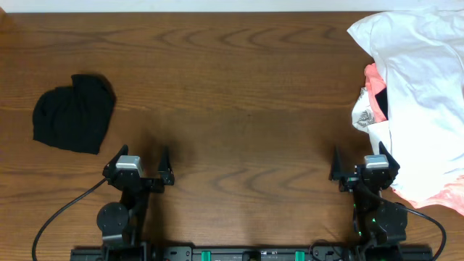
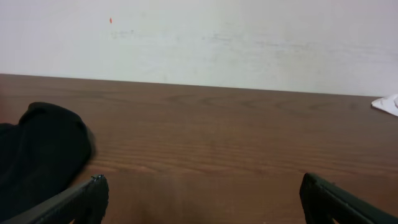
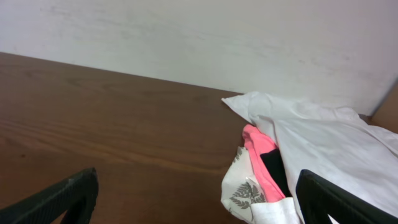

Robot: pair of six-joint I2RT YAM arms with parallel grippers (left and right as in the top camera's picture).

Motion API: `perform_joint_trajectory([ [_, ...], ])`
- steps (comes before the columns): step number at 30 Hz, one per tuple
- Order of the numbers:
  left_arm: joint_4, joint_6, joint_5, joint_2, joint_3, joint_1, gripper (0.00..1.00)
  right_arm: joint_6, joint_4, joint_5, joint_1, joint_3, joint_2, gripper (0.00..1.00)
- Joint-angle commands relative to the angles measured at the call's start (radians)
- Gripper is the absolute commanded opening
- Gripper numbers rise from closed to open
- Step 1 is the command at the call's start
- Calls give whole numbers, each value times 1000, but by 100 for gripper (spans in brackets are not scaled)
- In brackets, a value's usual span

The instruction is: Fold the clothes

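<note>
Table [image 1: 239,109]: I saw open wood across the middle, to the far edge.
Left gripper [image 1: 141,165]: spread wide, empty.
Right gripper [image 1: 361,167]: spread wide, empty.
White shirt [image 1: 428,80]: heaped at the right edge over pink cloth [image 1: 373,78], beside the right gripper.
Black garment [image 1: 72,112]: bunched far left, apart from the left gripper.

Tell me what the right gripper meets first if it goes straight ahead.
Probably the leaf-printed white fabric at the near edge of the clothes pile: it lies just ahead of the right gripper, within its open jaws' span. The gripper is raised above the table top, but its exact height is unclear.
</note>
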Motion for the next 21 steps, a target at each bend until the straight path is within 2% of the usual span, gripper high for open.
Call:
perform_joint_trajectory([
  [1, -39, -5, 6, -6, -15, -5, 98, 19, -1, 11, -11, -4, -6, 99],
  [16, -39, -6, 6, -6, -15, -5, 98, 19, -1, 14, -11, -4, -5, 99],
  [21, -43, -120, 6, -4, -5, -5, 98, 79, -56, 64, -12, 26, 18, 99],
])
